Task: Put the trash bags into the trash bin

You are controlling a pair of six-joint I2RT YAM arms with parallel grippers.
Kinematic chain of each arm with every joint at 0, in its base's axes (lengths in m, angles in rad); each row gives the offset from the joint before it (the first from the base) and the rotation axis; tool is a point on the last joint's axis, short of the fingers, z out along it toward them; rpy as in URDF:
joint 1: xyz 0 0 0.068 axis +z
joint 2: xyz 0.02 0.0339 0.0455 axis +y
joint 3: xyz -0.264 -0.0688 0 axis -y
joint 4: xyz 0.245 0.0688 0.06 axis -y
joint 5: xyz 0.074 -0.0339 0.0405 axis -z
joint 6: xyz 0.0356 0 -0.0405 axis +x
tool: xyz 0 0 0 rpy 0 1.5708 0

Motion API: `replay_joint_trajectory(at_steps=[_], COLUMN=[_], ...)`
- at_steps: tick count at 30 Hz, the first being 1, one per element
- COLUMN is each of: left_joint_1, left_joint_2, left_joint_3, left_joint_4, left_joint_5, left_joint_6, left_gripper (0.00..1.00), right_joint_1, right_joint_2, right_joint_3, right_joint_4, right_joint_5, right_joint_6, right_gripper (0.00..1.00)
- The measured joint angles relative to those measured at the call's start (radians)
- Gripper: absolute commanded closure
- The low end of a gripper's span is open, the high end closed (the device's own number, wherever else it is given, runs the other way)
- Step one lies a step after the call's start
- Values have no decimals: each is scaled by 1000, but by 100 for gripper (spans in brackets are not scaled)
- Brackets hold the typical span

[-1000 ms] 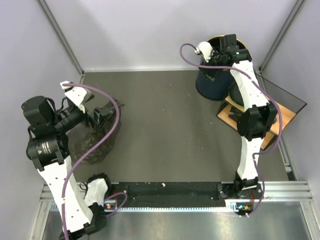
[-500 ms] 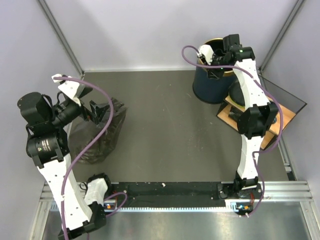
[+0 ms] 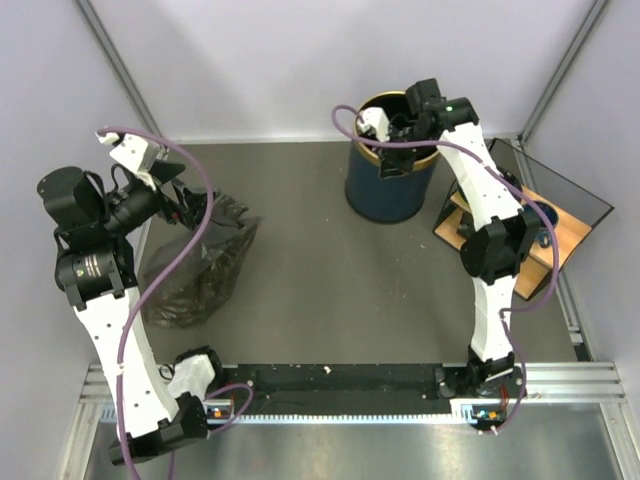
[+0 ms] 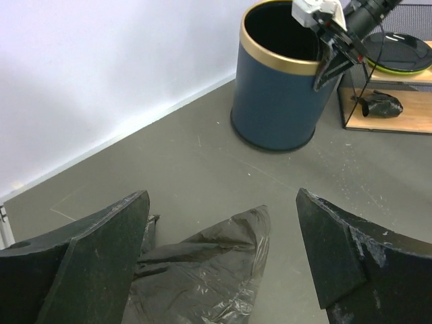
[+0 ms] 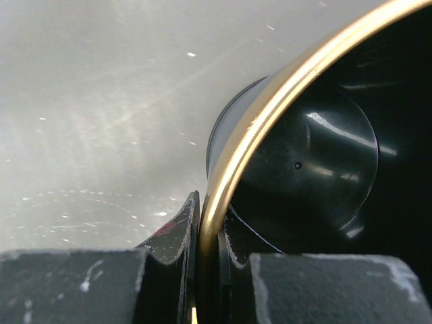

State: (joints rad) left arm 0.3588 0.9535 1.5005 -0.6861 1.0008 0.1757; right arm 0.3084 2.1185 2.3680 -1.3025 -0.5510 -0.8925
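Note:
The trash bin is navy with a gold rim and stands at the back of the table, right of centre; it also shows in the left wrist view. My right gripper is shut on that rim, one finger outside the wall and the other inside. The trash bag, glossy crumpled black film, lies on the table at the left. Above its upper end my left gripper hangs open. In the left wrist view the bag lies below and between the wide-spread fingers of that gripper, untouched.
A wooden stand sits at the right edge behind the right arm, with a dark plate on top and a small black item on its lower shelf. Walls close in the back and sides.
The right gripper closed on the bin's rim and dragged the bin left, away from the back right corner. The left gripper drew back slightly over the bag and stayed open.

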Motion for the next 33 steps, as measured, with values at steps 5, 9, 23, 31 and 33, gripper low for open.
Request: replay_joint_trajectory(at_steps=[5,9,23,31,33], left_joint_1=[0,-24,-335,-483,-521], left_joint_2=[33,54,181,271,303], left_joint_3=[0,0,-41,-36,-17], left_joint_4=[6,7,-24,-19,-19], left_joint_5=[2,-2,-230,-307,-350], left_joint_6=[-24,-49,-90,-107,-107], left_gripper=[4,7,7,7,11], right_joint_1=[107,195,359,374,354], right_joint_2=[-81,-175,-389,-416,-423], right_joint_3=[-116,-237,-480,-384,-322], right_joint_4=[-14,-26,-22,-32,-24], right_joint_5=[-38,-42,-74,-80,-79], right_joint_6=[18,27,206,362,420], right_gripper=[100,100,19,13,18])
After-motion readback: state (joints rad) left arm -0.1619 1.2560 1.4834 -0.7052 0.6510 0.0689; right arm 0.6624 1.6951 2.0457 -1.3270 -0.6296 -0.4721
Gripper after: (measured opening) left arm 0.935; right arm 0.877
